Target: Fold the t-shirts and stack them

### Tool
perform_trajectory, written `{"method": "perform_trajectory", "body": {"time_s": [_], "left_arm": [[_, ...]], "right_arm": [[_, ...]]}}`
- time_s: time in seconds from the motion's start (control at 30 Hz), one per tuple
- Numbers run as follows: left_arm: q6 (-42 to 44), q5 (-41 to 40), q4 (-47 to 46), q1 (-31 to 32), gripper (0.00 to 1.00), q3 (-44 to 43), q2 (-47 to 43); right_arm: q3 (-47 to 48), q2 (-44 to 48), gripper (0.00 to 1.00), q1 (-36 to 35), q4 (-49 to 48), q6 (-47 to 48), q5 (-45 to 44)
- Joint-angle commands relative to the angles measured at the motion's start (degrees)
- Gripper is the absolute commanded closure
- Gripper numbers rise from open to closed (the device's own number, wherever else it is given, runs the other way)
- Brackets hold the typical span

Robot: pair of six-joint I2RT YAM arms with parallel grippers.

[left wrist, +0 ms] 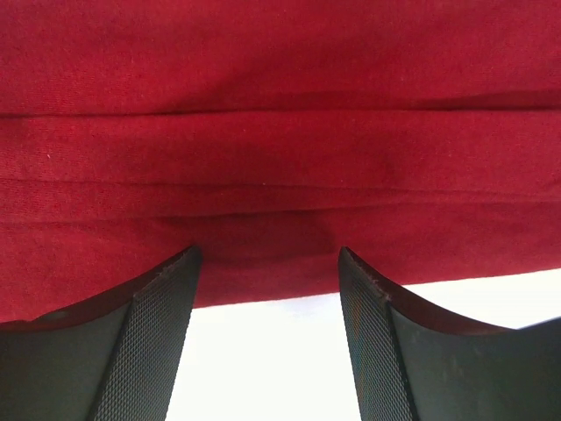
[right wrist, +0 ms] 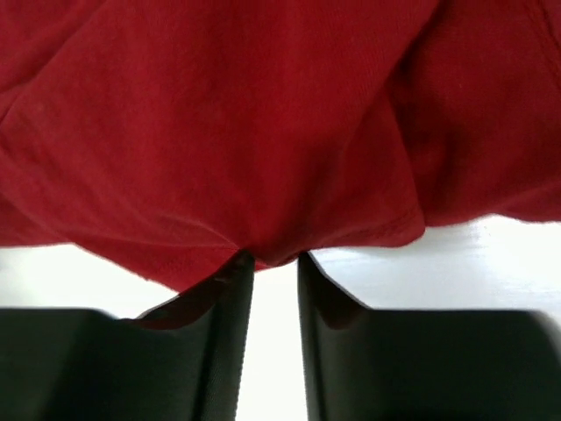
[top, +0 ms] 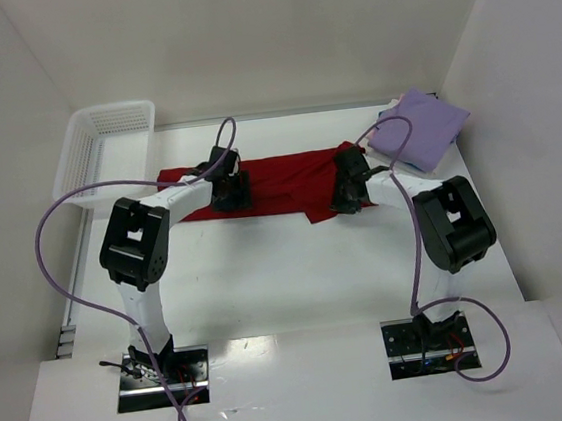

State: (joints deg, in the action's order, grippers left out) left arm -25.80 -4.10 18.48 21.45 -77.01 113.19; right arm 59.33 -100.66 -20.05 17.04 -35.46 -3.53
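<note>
Dark red cloth t-shirt lies folded in a long strip on white counter, just right of white plastic mesh basket, running sideways away from it. Lavender cloth t-shirt, folded square, sits well right of basket at far corner, w/ pale blue cloth edge peeking out under it. Left tool is at red shirt's near edge, at the end nearer basket: jaws wide apart, only hem & bare counter between them, gripping nothing. Right tool is at near edge of the end farther from basket: jaws narrow, slim gap showing, hem right at the tips; can't tell if cloth is pinched.
</note>
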Motion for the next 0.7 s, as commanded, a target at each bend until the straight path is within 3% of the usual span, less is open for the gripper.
{"method": "perform_trajectory", "body": {"time_s": [0.0, 0.2, 0.67], "left_arm": [[-0.39, -1.7, 1.47, -0.18, 0.28, -1.74, 1.34], [-0.39, -1.7, 1.47, -0.18, 0.28, -1.74, 1.86], [-0.39, -1.18, 1.47, -0.18, 0.28, -0.68, 1.86]], "right_arm": [[2.9, -1.47, 0.79, -0.51, -1.57, -0.04, -1.22], [4.65, -0.85, 1.0, -0.51, -0.34, -0.04, -2.88], [20.81, -1.03, 1.0, 0.72, 4.94, 2.15, -4.12]]}}
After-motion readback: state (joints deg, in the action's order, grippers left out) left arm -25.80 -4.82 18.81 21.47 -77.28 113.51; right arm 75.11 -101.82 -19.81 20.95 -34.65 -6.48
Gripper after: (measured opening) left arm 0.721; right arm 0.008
